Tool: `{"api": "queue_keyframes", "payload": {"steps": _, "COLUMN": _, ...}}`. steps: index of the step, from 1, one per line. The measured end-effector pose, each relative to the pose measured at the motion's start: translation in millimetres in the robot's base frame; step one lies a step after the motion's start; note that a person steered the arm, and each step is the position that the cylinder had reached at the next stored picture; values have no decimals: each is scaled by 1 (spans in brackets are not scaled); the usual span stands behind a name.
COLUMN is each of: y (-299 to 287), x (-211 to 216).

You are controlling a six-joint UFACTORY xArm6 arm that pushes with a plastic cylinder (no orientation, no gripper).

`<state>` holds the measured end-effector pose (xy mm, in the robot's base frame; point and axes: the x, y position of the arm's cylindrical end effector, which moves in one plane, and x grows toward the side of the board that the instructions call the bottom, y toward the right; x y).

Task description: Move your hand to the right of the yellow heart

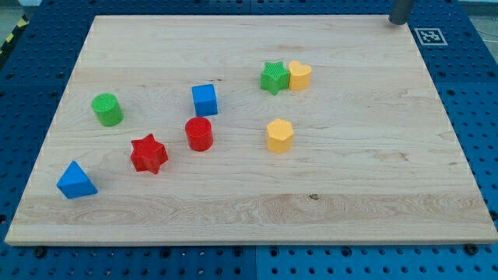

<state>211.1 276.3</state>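
Worktop (366,187) seen w/ eight blocks. Landmark: yellow heart (300,75).

- Yellow heart sits toward view's top, touching green star (274,78) on its left side.
- Yellow hexagon (279,135) below heart, apart from it.
- Blue cube (205,99) left of heart and slightly lower; red cylinder (199,134) and red star (149,153) lower-left of heart.
- Green cylinder (107,110) and blue triangle (76,180) far left of heart, the triangle lowest.
- My tip (400,20) noted at view's top-right corner, up-right of heart, well apart from all blocks. Rod cropped by frame.
- No fingers fitted to this rig; wide/narrow state not applicable, nothing held.

Judgement: approach not yet made; bare worktop lies right of heart, so path appears open.

Risks:
- If stop is overshot leftward, heart would be nudged into green star, both shifted.
- If path is swung too low, yellow hexagon could be clipped.
- Stopping too far out may not count as beside heart.
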Motion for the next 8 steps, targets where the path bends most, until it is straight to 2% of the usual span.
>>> {"api": "queue_keyframes", "payload": {"steps": 3, "y": -40, "x": 43}}
{"api": "queue_keyframes", "payload": {"steps": 5, "y": -47, "x": 45}}
{"api": "queue_keyframes", "payload": {"steps": 7, "y": -86, "x": 45}}
{"api": "queue_keyframes", "payload": {"steps": 8, "y": -103, "x": 61}}
